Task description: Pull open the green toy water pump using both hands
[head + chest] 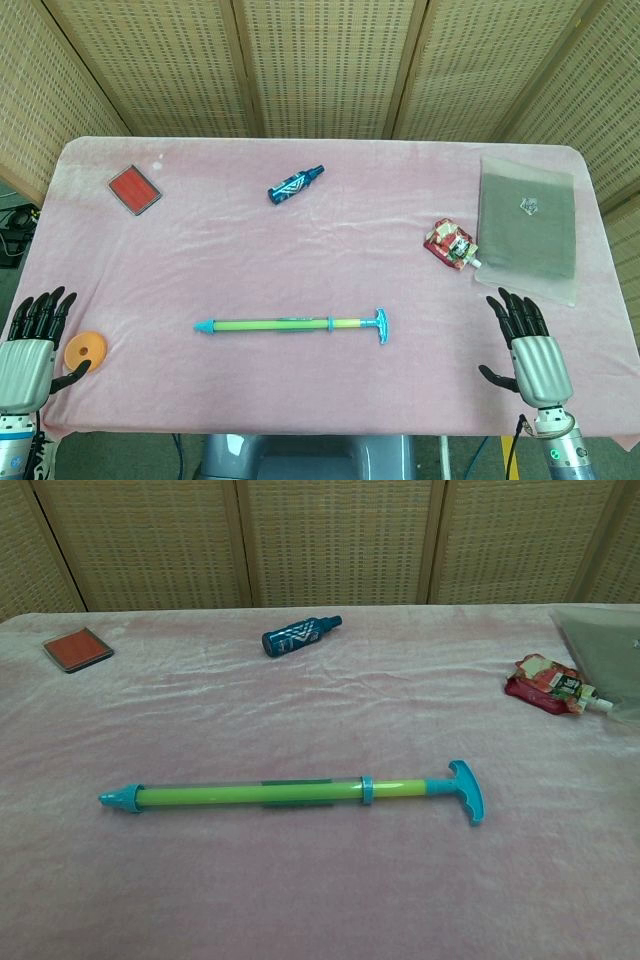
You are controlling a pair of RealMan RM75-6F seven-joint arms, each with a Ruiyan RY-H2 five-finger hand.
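Observation:
The green toy water pump (290,325) (290,792) lies flat across the near middle of the pink cloth, teal nozzle pointing left and teal T-handle (381,326) (467,790) at the right end. My left hand (32,345) hovers at the near left corner, fingers spread, holding nothing. My right hand (528,345) is at the near right edge, fingers also spread and empty. Both hands are well apart from the pump. Neither hand shows in the chest view.
An orange disc (86,350) lies beside my left hand. A blue spray bottle (295,184) (299,635) and a red square pad (134,188) (77,648) sit farther back. A red pouch (450,244) (549,683) and a grey bag (528,222) lie at the right.

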